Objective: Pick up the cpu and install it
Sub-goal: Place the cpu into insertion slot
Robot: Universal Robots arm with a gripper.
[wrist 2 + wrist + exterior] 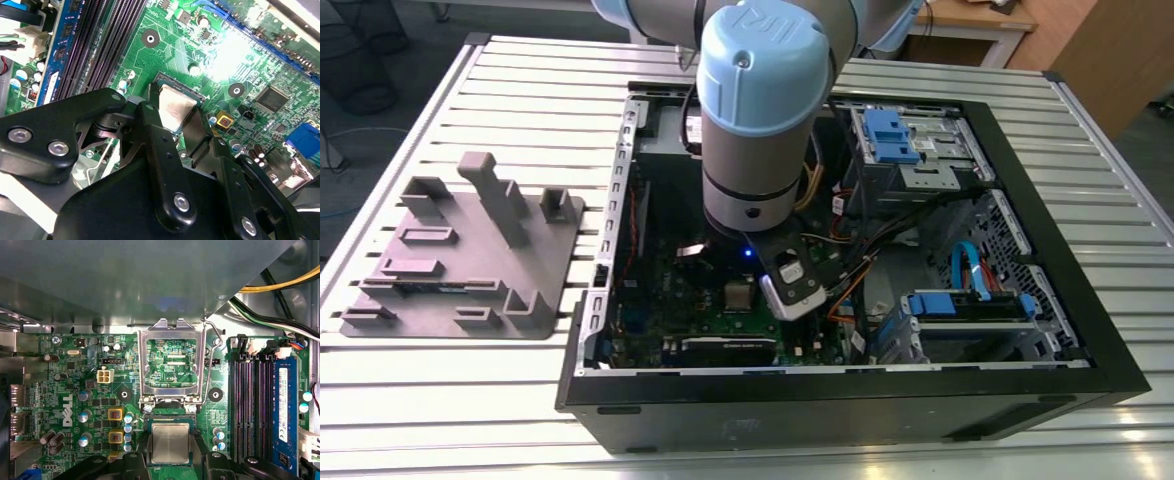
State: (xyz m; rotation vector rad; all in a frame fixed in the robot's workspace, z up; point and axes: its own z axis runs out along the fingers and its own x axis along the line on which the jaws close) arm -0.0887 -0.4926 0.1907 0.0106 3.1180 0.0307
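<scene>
The cpu (170, 442), a small square chip with a silvery top, lies level in the motherboard socket, just below the raised silver socket frame (172, 365). My gripper (170, 452) reaches down into the open computer case (1067, 230), and its two black fingers (150, 120) press against opposite sides of the cpu (175, 109). In the exterior view the arm's wrist stands upright over the green motherboard (720, 320), with the gripper (781, 290) low above it.
Black memory slots (250, 405) run beside the socket. Yellow and black cables (280, 285) hang near the case wall. Blue drive brackets (894, 135) fill the case's far side. A grey plastic tray with upright posts (467, 250) rests on the slatted table at the exterior view's left.
</scene>
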